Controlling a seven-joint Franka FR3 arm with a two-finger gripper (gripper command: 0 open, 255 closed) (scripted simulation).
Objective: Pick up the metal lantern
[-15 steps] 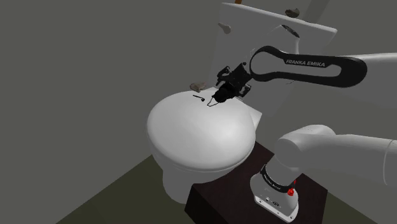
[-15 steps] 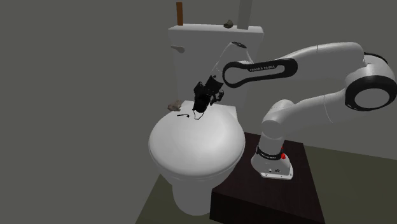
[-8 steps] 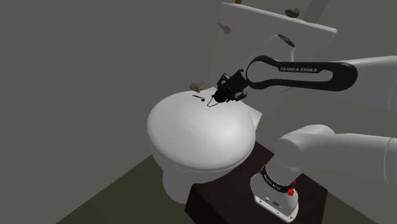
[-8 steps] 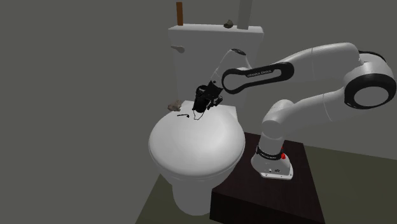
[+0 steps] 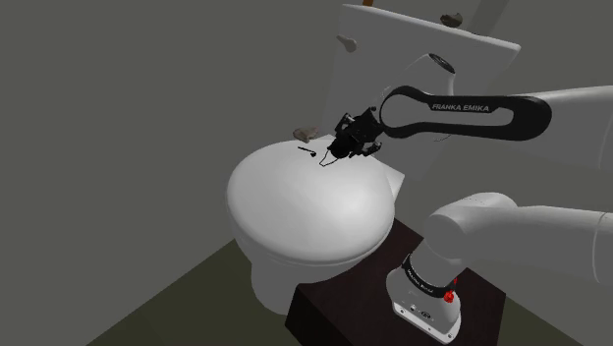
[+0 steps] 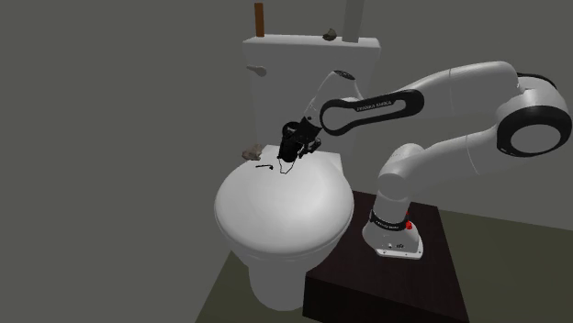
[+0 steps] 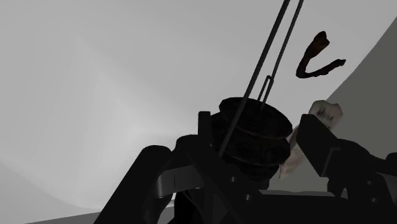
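Where the lantern is: the black lantern (image 7: pixel 253 130) sits on the closed white toilet lid (image 5: pixel 295 206), towards the back and near the cistern (image 5: pixel 413 59). Its ribbed round body lies right between my tips.
My fingers (image 5: pixel 339 152): they stand apart, one on each side of the lantern body. A pale sliver shows between the body and one finger, so I judge that I straddle it and have not clamped it.
Step in hand: closing on the body, then lifting.
Where to bite: on the ribbed drum itself, across its widest part. The thin wire handle (image 7: pixel 273 51) rises past me and would slip or swing if I took that instead.
How to close: evenly, so both pads meet the drum together. If one side lands first, the lantern slides on the smooth domed lid.
Depth: low enough for the pads to cover the ribs, but clear of the lid.
Neighbours: a small dark hook-shaped scrap (image 7: pixel 318 57) lies on the lid just beyond the lantern, and a pale lump (image 7: pixel 326 109) lies near it. Neither is between my tips, and I keep it so.
Lift: straight up off the lid, slowly, with the handle hanging free and clear of my wrist.
Risk: black on black makes contact hard to read, so I check that the lantern rises with me.
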